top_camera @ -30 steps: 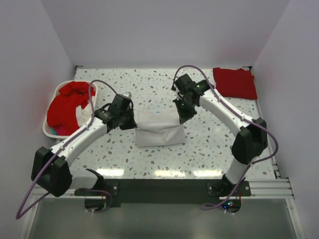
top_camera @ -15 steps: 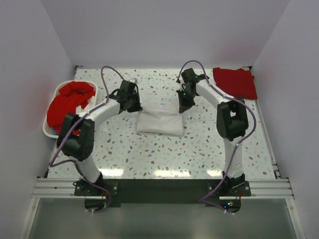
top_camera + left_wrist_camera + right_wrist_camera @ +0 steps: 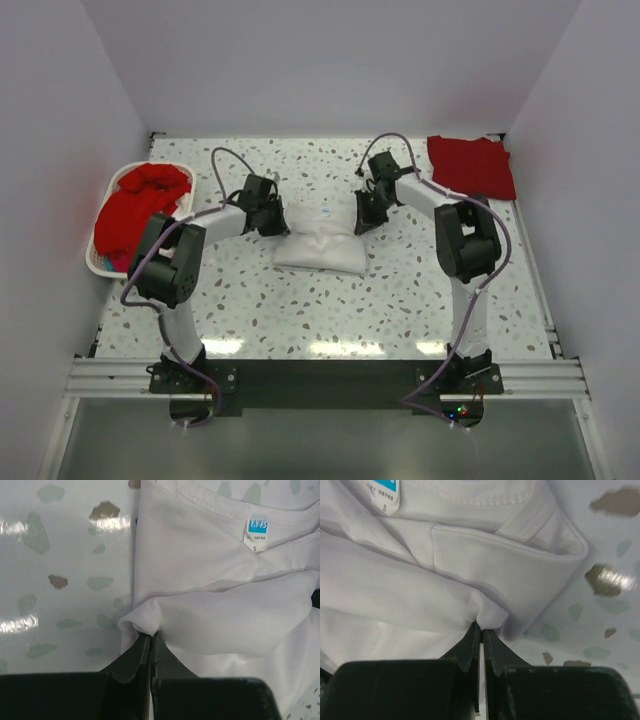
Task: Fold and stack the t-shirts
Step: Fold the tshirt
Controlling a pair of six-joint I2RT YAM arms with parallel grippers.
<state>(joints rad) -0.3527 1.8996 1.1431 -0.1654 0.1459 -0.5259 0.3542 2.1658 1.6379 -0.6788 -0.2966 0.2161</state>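
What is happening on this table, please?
Two robot arms hold a white t-shirt in the middle of the table. The left end effector is shut on its left edge, the right end effector on its right edge. A folded red t-shirt lies far right; more red cloth fills the basket at left.

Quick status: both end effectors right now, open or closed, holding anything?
Left end effector: closed, pinching a fold of the white t-shirt.
Right end effector: closed, pinching the same shirt's opposite edge.
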